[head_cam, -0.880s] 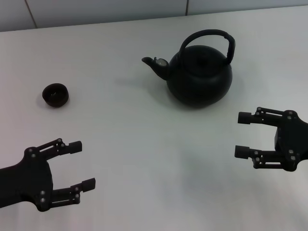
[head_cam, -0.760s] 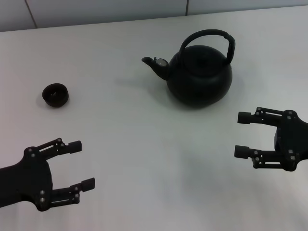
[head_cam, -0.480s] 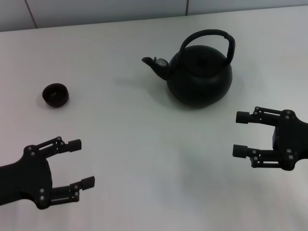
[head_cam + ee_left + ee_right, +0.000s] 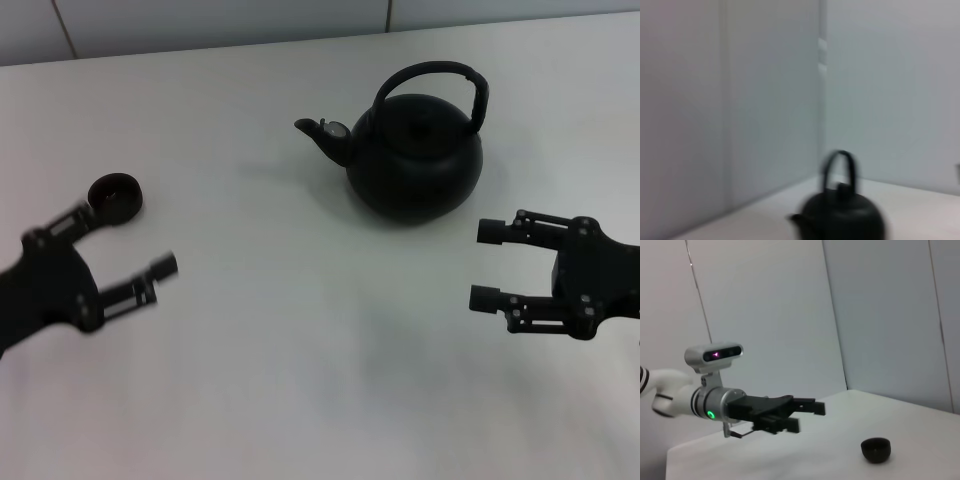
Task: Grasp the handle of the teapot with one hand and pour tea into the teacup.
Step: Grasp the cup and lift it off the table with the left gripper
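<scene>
Left gripper (image 4: pixel 125 240) has swung up and far-left from its earlier near-left spot, now just beside the teacup (image 4: pixel 115 196), one finger overlapping the cup's near rim in the head view; contact cannot be told. Right gripper (image 4: pixel 487 264) has crept slightly left and farther in, now near the teapot (image 4: pixel 413 155) on its near-right side, not touching. Both sets of jaws stand spread wide, holding nothing

Teapot sits upright at far centre-right, spout pointing left toward the cup, well apart from it. Handle (image 4: pixel 436 78) arches over the lid, joined at both sides. Judgement: pot looks metal, rigid, fairly heavy if filled, so grip at the top middle of the hoop or it will swing; matte finish probably gives fair friction. Teacup at far left is tiny and light, likely ceramic, easy to knock or slide, small target for the pour. No tea visible yet

Table (image 4: pixel 300 330) is flat, smooth, white, probably slick under the cup. Wall (image 4: pixel 880 315) behind is plain pale grey panels with seams. Right wrist view shows the left arm and cup; left wrist view shows the teapot against the wall
</scene>
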Motion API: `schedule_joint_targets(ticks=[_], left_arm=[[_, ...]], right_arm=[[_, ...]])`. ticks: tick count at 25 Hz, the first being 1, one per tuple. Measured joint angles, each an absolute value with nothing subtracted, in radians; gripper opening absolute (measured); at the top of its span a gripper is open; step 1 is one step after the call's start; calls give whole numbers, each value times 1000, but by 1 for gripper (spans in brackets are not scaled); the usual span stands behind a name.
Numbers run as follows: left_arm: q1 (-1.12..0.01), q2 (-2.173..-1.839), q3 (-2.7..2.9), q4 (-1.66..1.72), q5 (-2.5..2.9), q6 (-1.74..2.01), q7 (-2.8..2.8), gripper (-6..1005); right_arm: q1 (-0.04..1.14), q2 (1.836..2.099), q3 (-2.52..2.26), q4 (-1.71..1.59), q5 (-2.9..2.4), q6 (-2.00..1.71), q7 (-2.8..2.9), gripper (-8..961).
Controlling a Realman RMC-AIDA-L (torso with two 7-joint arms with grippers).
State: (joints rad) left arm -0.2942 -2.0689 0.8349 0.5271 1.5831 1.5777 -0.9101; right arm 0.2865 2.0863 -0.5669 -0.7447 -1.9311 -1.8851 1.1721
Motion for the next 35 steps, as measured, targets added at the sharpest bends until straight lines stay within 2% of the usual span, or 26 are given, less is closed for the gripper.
schedule_joint_targets(ticks=[10,15,35], left_arm=[[-413,-2075,781,265,1413,1228,-639,840],[-448,-2074,781,240,1403,1088,-621,840],[-485,-2072,799,244,1410,951,-619,839]], right_arm=[[293,2086,-568,-707,-1834,-1880,1164,789],[300,2086,-565,-694,-1818,-1879,1156,789],[313,2086,-563,-673,-1794,-1864,1151,790]])
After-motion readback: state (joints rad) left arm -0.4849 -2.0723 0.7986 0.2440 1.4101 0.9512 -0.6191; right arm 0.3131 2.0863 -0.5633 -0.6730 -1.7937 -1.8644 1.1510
